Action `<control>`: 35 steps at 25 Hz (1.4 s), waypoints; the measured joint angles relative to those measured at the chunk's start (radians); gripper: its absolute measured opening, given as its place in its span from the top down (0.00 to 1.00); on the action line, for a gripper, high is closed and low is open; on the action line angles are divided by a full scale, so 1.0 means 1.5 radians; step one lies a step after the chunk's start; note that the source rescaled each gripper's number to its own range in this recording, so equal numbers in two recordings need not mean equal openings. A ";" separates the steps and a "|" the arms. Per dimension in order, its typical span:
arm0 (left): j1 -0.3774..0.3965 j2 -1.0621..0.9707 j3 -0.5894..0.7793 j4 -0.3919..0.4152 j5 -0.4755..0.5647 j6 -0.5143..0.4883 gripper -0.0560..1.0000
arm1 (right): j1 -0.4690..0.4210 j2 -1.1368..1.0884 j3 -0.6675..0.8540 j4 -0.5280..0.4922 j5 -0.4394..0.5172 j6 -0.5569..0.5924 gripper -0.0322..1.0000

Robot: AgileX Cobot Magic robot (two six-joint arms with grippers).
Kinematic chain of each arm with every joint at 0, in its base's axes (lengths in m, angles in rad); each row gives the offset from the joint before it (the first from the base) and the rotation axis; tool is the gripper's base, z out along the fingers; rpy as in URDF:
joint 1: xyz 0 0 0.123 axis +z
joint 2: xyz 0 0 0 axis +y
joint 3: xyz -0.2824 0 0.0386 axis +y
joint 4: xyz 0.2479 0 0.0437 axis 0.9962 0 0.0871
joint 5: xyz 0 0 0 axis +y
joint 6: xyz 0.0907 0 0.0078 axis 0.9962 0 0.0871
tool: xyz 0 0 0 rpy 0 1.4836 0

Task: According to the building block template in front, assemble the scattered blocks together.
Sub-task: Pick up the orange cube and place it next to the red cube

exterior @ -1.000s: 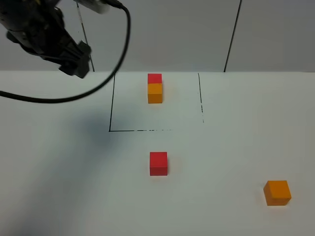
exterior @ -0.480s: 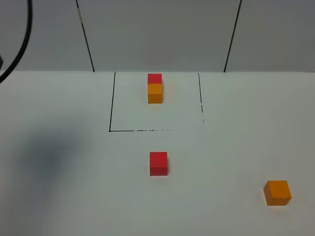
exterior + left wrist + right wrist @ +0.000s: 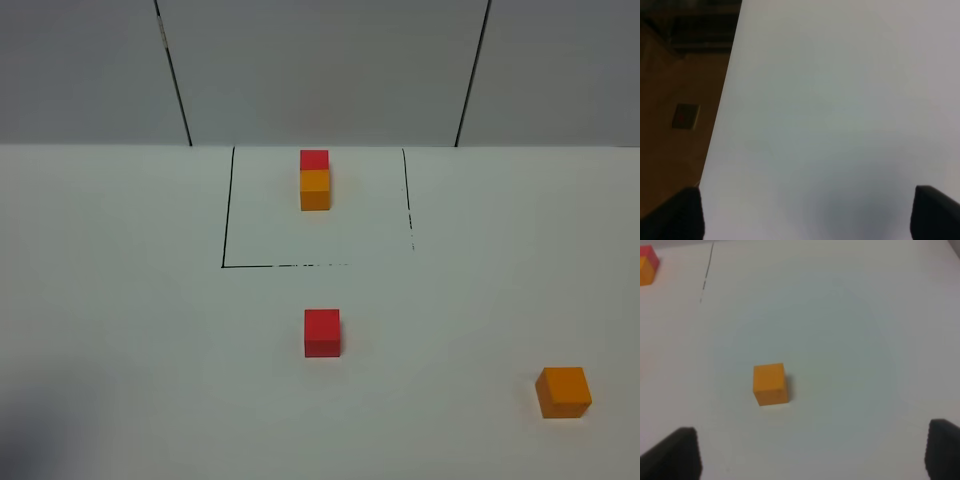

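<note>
The left tool (image 3: 802, 215) has swung clear of the overhead view, spread wide. The right tool (image 3: 805, 452), also spread, faces the orange cube (image 3: 770, 384); the red cube (image 3: 322, 332) waits, unjoined, near the template (image 3: 314, 180)

Left gripper (image 3: 802, 215), right gripper (image 3: 807, 452) — each with jaws wide apart.

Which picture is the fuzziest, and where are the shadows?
Left wrist view: fuzziest, mostly white table with a soft grey shadow, and the fingers are dark blobs. Exterior high view: sharp, with a faint shadow at the table's near-left corner. Right wrist view: the orange cube is fairly clear, a thin shadow beside it.
</note>
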 joint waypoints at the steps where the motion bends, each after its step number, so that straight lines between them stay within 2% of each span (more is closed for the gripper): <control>1: 0.000 -0.033 0.019 0.000 0.002 -0.011 0.18 | 0.000 0.000 0.000 0.000 0.000 0.000 0.21; 7: 0.000 -0.208 0.115 -0.024 0.013 -0.044 0.18 | 0.000 0.000 0.000 0.000 0.000 0.000 0.21; 15: 0.000 -0.364 0.205 -0.138 0.015 -0.035 0.18 | 0.000 0.000 0.000 0.000 0.000 0.000 0.21; 21: 0.000 -0.446 0.245 -0.163 0.016 -0.031 0.18 | 0.000 0.000 0.000 0.000 0.000 0.000 0.21; 27: 0.000 -0.511 0.287 -0.213 0.016 -0.025 0.18 | 0.000 0.000 0.000 0.000 0.000 0.000 0.21; 30: 0.000 -0.527 0.312 -0.236 0.010 -0.001 0.18 | 0.000 0.000 0.000 0.000 0.000 0.000 0.21; 35: 0.000 -0.527 0.350 -0.242 -0.037 0.041 0.18 | 0.000 0.000 0.000 0.000 0.000 0.000 0.21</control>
